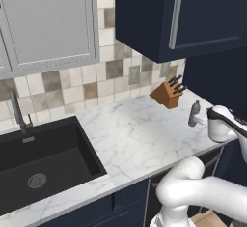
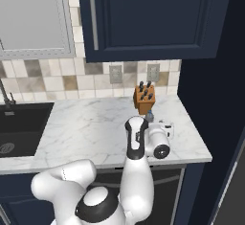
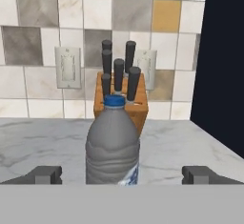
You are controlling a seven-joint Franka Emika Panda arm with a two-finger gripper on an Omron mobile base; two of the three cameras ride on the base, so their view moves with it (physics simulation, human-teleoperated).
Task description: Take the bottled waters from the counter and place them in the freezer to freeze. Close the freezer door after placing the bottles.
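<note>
Where it stands upright, bottled water (image 3: pixel 113 144) looks ribbed, grey — blue-capped.

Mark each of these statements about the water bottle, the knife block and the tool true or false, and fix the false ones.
1. The water bottle stands upright on the counter. True.
2. The bottle's cap is red. False: it is blue.
3. The tool is shut on the bottle. False: its fingertips stand wide apart, one on each side of the bottle, not touching it.
4. The knife block stands behind the bottle, near the tiled wall. True.
5. The bottle lies in the sink. False: it stands at the counter's far end from the sink, by the knife block.
</note>
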